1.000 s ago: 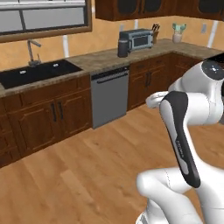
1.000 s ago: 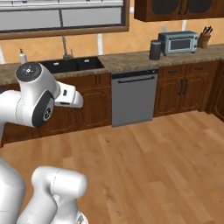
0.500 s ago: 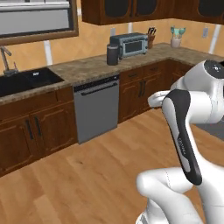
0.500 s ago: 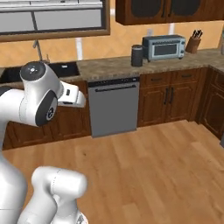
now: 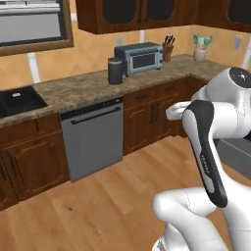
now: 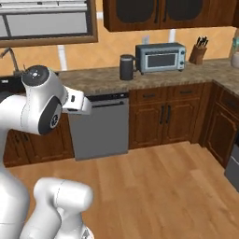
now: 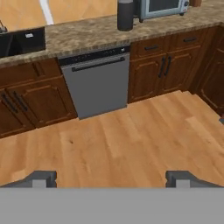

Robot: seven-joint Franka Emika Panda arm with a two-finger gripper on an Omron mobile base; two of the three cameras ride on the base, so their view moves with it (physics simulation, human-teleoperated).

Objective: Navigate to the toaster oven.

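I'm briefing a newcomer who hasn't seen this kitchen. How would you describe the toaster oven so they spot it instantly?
Start at the grey dishwasher under the speckled stone counter, then look right along the countertop. The toaster oven is the wide grey-blue box with a dark glass door, against the wall. A small dark cylindrical jug stands to its left, a knife block to its right.

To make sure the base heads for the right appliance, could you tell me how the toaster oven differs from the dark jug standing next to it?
The toaster oven is a wide grey-blue box lying long side along the wall; the jug is a narrow, upright dark cylinder. The toaster oven has a dark glass front door; the jug is closed all round, with a side handle. The toaster oven sits nearer the knife block, the jug nearer the dishwasher. Both stand on the stone counter.
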